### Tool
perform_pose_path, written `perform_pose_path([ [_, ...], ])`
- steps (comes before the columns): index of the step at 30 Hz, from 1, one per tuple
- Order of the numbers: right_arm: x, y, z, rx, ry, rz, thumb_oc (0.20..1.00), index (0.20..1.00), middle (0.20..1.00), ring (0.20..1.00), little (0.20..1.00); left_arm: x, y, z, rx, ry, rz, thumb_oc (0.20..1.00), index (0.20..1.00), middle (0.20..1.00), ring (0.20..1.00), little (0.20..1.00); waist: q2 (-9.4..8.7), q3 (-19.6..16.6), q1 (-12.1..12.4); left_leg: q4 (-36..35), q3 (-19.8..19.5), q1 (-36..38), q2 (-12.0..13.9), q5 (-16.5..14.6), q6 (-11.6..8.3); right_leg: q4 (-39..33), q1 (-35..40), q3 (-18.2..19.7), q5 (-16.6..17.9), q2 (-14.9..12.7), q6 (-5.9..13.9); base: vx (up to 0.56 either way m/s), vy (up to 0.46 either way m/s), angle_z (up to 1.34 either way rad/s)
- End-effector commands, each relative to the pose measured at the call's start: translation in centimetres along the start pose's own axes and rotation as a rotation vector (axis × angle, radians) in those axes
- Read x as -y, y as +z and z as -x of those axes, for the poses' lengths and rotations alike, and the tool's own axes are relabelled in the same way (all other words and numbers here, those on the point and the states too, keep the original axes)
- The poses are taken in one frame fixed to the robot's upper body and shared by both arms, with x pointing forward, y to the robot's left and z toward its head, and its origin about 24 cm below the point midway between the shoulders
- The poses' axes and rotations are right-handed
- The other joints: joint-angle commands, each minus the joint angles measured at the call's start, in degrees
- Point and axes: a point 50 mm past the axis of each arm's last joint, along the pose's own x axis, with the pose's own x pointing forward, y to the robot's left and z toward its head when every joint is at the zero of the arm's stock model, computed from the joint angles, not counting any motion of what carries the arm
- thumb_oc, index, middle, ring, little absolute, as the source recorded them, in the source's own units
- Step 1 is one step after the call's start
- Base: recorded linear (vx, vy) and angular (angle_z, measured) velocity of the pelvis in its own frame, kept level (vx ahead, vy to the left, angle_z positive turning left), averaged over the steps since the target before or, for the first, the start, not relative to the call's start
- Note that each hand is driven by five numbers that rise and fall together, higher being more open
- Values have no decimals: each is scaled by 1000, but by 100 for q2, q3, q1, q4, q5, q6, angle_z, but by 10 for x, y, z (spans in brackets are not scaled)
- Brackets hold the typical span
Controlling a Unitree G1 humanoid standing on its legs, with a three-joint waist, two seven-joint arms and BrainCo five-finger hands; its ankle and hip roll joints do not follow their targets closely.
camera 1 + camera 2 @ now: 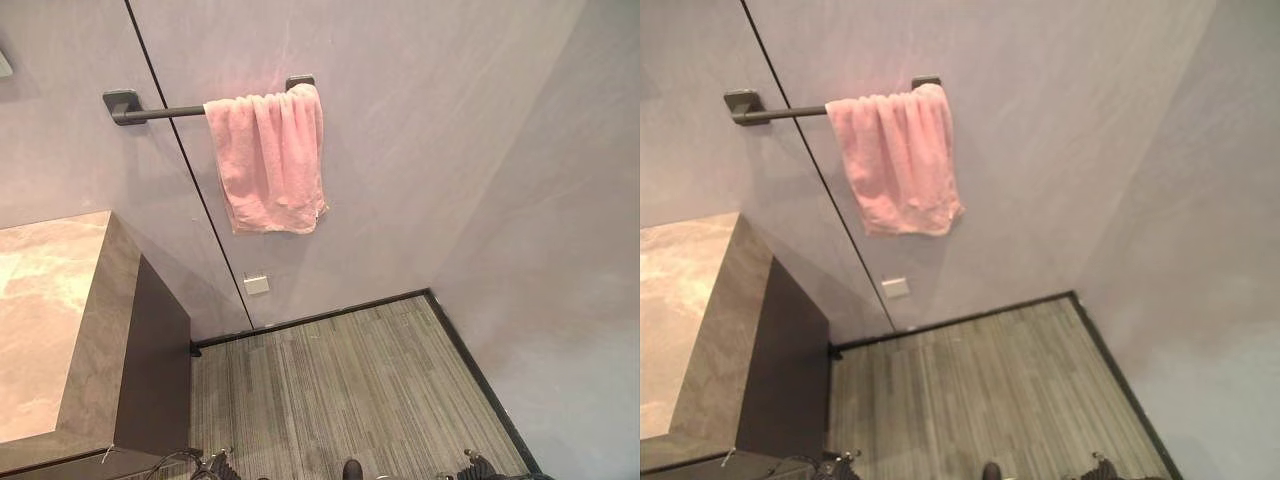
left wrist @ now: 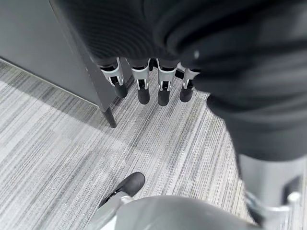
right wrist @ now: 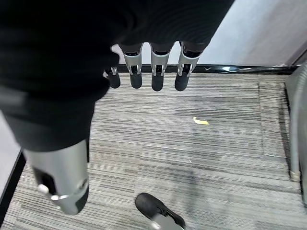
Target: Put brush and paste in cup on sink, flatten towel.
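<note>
A stone-topped counter [image 1: 50, 320] with a dark side panel [image 1: 152, 370] occupies the 8 o'clock region of the eye views, its near corner and right edge bordering an open stretch of grey striped carpet [image 1: 350, 390] that runs toward 5 o'clock. At 11 o'clock a dark towel bar [image 1: 160, 112] is fixed to the pale grey wall [image 1: 420, 150]; the pink towel [image 1: 270, 160] hangs bunched over the bar's right end, gathered in folds, its lower hem uneven and clear of the floor. A thin dark seam [image 1: 190, 170] crosses the wall behind the bar, and a small white wall plate [image 1: 257, 285] sits below the towel near 8 o'clock; no writing on it can be read. A black skirting strip [image 1: 330, 315] marks where the walls meet the floor, turning at the room's corner toward 4 o'clock. The left hand [image 2: 144, 81], seen in its wrist view, hangs with fingers straight and relaxed above the carpet beside the counter's base, holding nothing. The right hand [image 3: 153, 72] hangs likewise, fingers straight and empty, over carpet bearing a small yellow scrap [image 3: 201, 121].
</note>
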Motion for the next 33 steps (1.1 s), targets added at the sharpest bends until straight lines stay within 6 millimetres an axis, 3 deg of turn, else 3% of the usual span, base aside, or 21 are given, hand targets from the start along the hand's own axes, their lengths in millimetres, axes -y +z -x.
perform_pose_path([
  [1,-5,8,-1,24,12,-12,1000,1000,1000,1000,1000,-34,-3,-5,-2,99,56,1000,1000,1000,1000,1000,-688,362,130,1630,192,167,-891,1061,-29,76,205,526,164,-554,314,-49,-118,-3],
  [3,-3,9,-1,27,6,-12,1000,1000,1000,1000,1000,-39,2,-6,6,116,74,1000,1000,1000,1000,1000,-811,598,143,2512,601,-413,-990,1167,39,81,301,456,162,-657,234,-32,-117,14],
  [4,-4,9,-1,25,8,-8,1000,1000,1000,1000,1000,-41,3,-6,7,121,84,1000,1000,1000,1000,1000,-835,643,123,2674,936,-586,-928,1065,105,107,311,407,128,-671,220,51,-86,41],
  [6,-5,-2,0,-19,0,-33,1000,1000,1000,1000,1000,-43,7,-7,17,127,84,1000,1000,1000,1000,1000,-774,641,77,1808,1829,-999,-803,711,243,3,496,272,18,-727,290,165,16,44],
  [7,-5,-5,1,-31,-3,-42,1000,1000,1000,1000,1000,-43,6,-7,16,126,76,1000,1000,1000,1000,1000,-765,624,66,1536,2033,-1120,-786,640,292,-59,553,252,-20,-738,324,212,107,79],
  [9,-3,-10,2,-45,-21,-40,1000,1000,1000,1000,1000,-41,5,-7,14,121,59,1000,1000,1000,1000,1000,-707,584,83,985,2400,-1299,-685,885,263,-150,682,230,-89,-719,368,244,171,66],
  [10,0,-12,2,-50,-43,-49,1000,1000,1000,1000,1000,-39,3,-6,6,120,50,1000,1000,1000,1000,1000,-610,553,109,431,2546,-1431,-504,1355,118,-221,881,260,-146,-692,421,329,235,13],
  [12,2,-11,2,-49,-51,-57,1000,1000,1000,1000,1000,-37,1,-6,-1,116,50,1000,1000,1000,1000,1000,-587,541,120,232,2574,-1379,-469,1490,82,-235,971,295,-190,-706,451,281,207,-16],
  [14,1,-7,1,-40,-43,-65,1000,1000,1000,1000,1000,-28,-9,-3,-37,90,55,1000,1000,1000,1000,1000,-569,341,132,253,2414,-1169,-590,1294,201,-150,1144,482,-311,-827,584,357,270,-62],
  [16,-1,-4,1,-29,-38,-98,1000,1000,1000,1000,1000,-25,-14,-2,-50,78,52,1000,1000,1000,1000,1000,-614,221,105,327,2503,-1078,-687,1143,298,-60,1222,616,-261,-989,673,350,294,-78],
  [18,-9,8,0,13,-6,-96,1000,1000,1000,1000,1000,-27,-13,-2,-40,80,35,1000,1000,1000,1000,1000,-653,117,112,318,2656,-850,-825,899,490,290,1063,855,-42,-1162,804,292,349,-42],
  [19,-13,23,-1,60,9,-64,1000,1000,1000,1000,1000,-34,-6,-4,-13,99,31,1000,1000,1000,1000,1000,-679,178,100,331,2721,-737,-904,752,613,703,832,978,247,-1228,875,147,298,-63],
  [21,-18,36,-1,104,29,-30,1000,1000,1000,1000,1000,-40,4,-6,20,115,34,1000,1000,1000,1000,1000,-670,235,148,279,2837,-570,-955,642,713,1087,615,986,473,-1302,948,131,276,-46],
  [22,-20,40,-1,119,41,-17,1000,1000,1000,1000,1000,-44,10,-7,45,126,33,1000,1000,1000,1000,1000,-647,275,149,162,2848,-373,-1021,593,794,1531,451,905,778,-1362,1004,135,264,-11],
  [24,-23,40,-1,119,50,-15,1000,1000,1000,1000,1000,-44,14,-7,61,122,21,1000,1000,1000,1000,1000,-594,335,128,12,2836,-151,-1071,549,876,2010,273,777,1021,-1393,1026,108,239,2],
  [25,-24,39,-1,117,52,-11,1000,1000,1000,1000,1000,-44,14,-7,63,119,13,1000,1000,1000,1000,1000,-561,370,110,-45,2814,-58,-1085,539,909,2255,192,733,1084,-1386,1024,148,206,15],
  [26,-25,35,0,102,55,-8,1000,1000,1000,1000,1000,-40,11,-7,51,100,-2,1000,1000,1000,1000,1000,-537,416,16,-134,2679,84,-1137,509,928,2502,87,876,999,-1208,1017,114,129,19],
  [27,-25,35,0,103,55,-8,1000,1000,1000,1000,1000,-40,11,-7,51,100,-1,1000,1000,1000,1000,1000,-522,405,22,-130,2684,64,-1118,515,923,2482,75,876,1023,-1190,1010,188,117,23],
  [28,-26,32,0,89,57,-11,1000,1000,1000,1000,1000,-36,7,-6,34,83,-12,1000,1000,1000,1000,1000,-533,405,-36,-197,2595,191,-1162,495,930,2384,-142,944,767,-997,936,131,67,36],
  [30,-27,25,1,69,55,-9,1000,1000,1000,1000,1000,-31,-2,-5,1,64,-28,1000,1000,1000,1000,1000,-511,354,-1,-242,2687,261,-1133,453,894,2037,-222,623,671,-1131,868,156,44,32],
  [33,-25,24,1,61,45,-43,1000,1000,1000,1000,1000,-25,-12,-3,-33,46,-33,1000,1000,1000,1000,1000,-525,383,-82,-249,2540,374,-1176,365,832,1296,-452,644,658,-1135,898,134,-22,1],
])
